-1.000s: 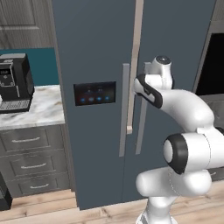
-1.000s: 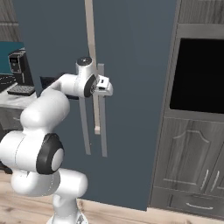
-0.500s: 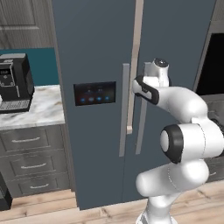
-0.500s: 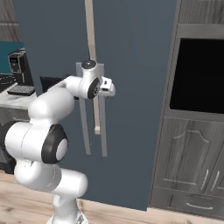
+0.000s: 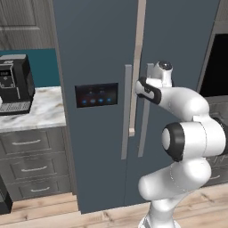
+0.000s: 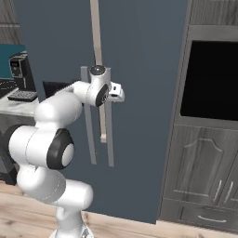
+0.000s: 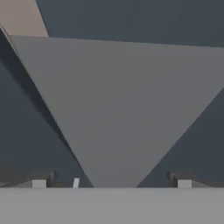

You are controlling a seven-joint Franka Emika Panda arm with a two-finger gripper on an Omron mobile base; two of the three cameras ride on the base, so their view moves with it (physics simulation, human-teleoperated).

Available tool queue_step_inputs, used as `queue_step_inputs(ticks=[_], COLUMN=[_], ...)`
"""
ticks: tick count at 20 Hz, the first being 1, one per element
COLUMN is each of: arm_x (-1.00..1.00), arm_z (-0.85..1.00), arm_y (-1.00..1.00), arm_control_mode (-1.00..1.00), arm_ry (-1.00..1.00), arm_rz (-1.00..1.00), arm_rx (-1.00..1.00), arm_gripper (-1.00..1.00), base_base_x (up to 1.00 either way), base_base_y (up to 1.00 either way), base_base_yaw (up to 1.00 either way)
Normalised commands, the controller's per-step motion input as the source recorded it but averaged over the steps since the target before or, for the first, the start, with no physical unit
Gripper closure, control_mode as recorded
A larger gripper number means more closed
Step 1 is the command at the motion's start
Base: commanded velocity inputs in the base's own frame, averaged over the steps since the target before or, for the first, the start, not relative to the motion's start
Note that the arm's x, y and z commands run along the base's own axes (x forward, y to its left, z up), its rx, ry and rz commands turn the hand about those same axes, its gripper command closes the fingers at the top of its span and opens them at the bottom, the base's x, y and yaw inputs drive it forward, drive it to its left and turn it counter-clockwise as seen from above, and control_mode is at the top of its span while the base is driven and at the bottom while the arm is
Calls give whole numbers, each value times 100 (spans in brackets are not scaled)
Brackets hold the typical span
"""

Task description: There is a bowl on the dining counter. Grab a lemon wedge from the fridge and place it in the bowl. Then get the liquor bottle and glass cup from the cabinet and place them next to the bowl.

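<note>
The fridge [image 5: 98,49] stands shut in front of me, so the lemon wedge is hidden. My gripper [image 7: 111,181] is open, pressed up to the right door's grey vertical handle [image 5: 144,129]. In the hand view that handle [image 7: 118,109] lies between the two spread fingertips [image 7: 40,183]. The white hand [image 6: 100,88] sits against the same handle [image 6: 109,135] at about chest height. The bowl, the liquor bottle, the glass cup and their cabinet are out of view.
A black coffee machine [image 5: 15,84] stands on a marble counter [image 5: 42,111] left of the fridge, with grey drawers [image 5: 31,167] below. To the right is a dark built-in oven [image 6: 211,79] above cabinet doors [image 6: 200,172]. A tan strip [image 5: 139,67] runs down the fridge front.
The hand has stayed at the right door handle. The arm's elbow has swung a little toward the fridge. The jaws are as wide as before.
</note>
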Motion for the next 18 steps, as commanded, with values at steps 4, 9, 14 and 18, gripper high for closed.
queue_step_inputs(ticks=[4,9,14,18], arm_x=[32,35,45,50], arm_z=[-20,-26,-20,-15], arm_y=[-1,0,0,-2], arm_control_mode=[-100,-100,-100,-100], arm_ry=[-3,-8,-5,-1], arm_rz=[3,4,4,4], arm_rx=[0,0,0,0], arm_gripper=[-100,-100,-100,-100], base_base_x=[0,0,0,0], base_base_y=[0,0,0,0], base_base_yaw=[0,0,0,0])
